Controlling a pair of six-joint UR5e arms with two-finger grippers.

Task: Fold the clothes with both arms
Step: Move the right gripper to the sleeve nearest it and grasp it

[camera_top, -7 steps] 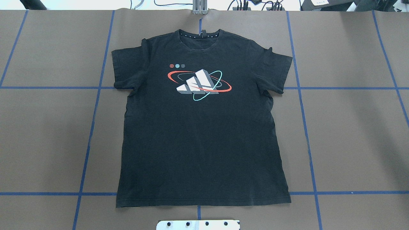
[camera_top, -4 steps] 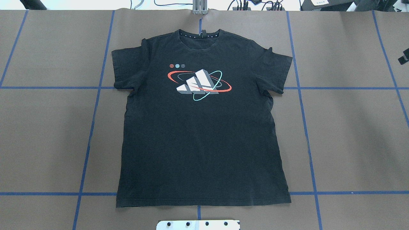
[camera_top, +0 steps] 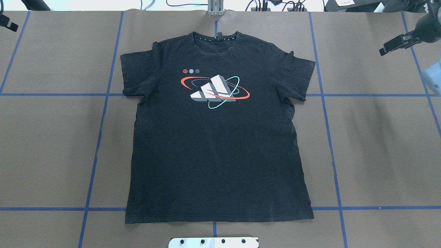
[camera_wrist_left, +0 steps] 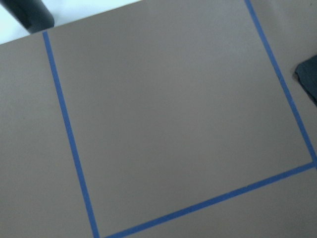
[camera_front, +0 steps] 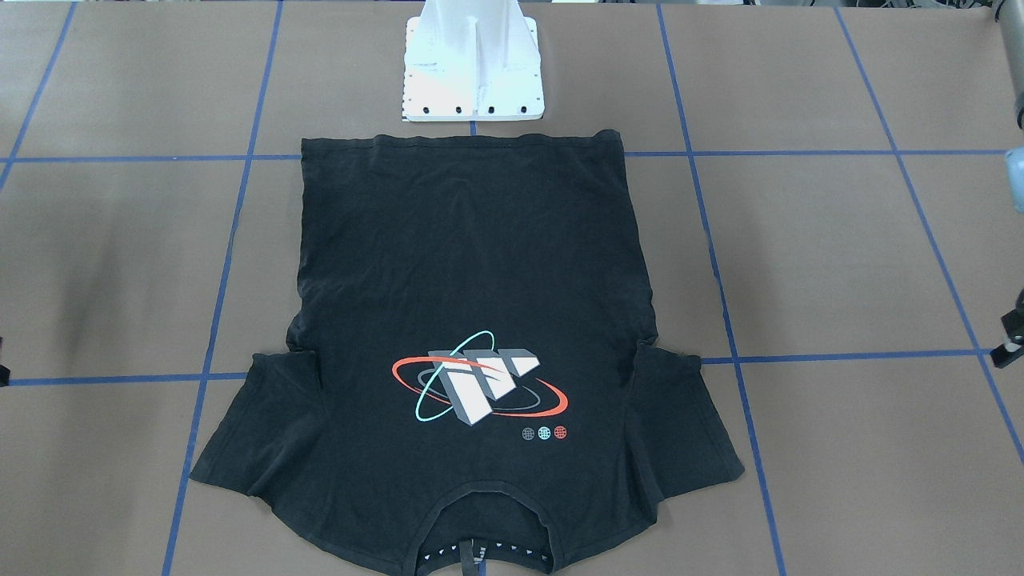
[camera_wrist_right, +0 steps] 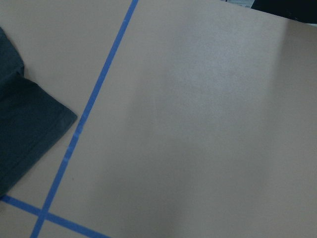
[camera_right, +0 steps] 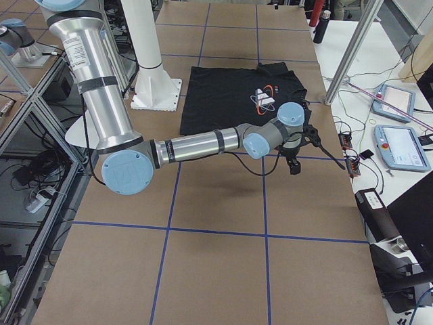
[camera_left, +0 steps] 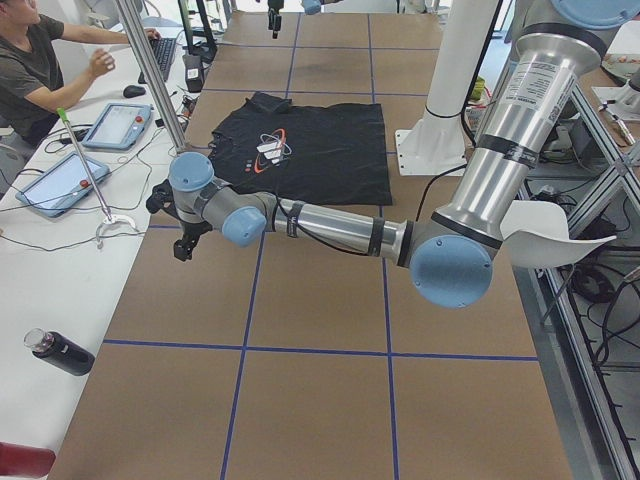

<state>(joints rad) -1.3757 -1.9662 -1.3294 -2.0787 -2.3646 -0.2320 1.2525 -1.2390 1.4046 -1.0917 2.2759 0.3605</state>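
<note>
The black T-shirt (camera_top: 217, 144) lies flat and face up in the middle of the table, collar at the far side, with its block logo (camera_top: 214, 91) showing. It also shows in the front-facing view (camera_front: 464, 264). My right gripper (camera_top: 383, 52) hovers over bare table right of the shirt's right sleeve. My left gripper (camera_top: 14, 27) is at the far left edge, well clear of the left sleeve. Neither touches the shirt. I cannot tell whether either is open or shut. The right wrist view shows only a sleeve (camera_wrist_right: 25, 134), the left wrist view only a corner of cloth (camera_wrist_left: 309, 79).
The white pedestal base (camera_top: 213, 242) stands just on the near side of the shirt's hem. Blue tape lines (camera_top: 325, 113) grid the brown table. Cables (camera_top: 275, 5) lie along the far edge. An operator (camera_left: 40, 60) sits at a side desk with tablets (camera_left: 120, 125) and a bottle (camera_left: 60, 352).
Both grippers have come into the overhead view: the right moved inward and up from the right edge, the left appeared at the top left. The shirt has not moved.
</note>
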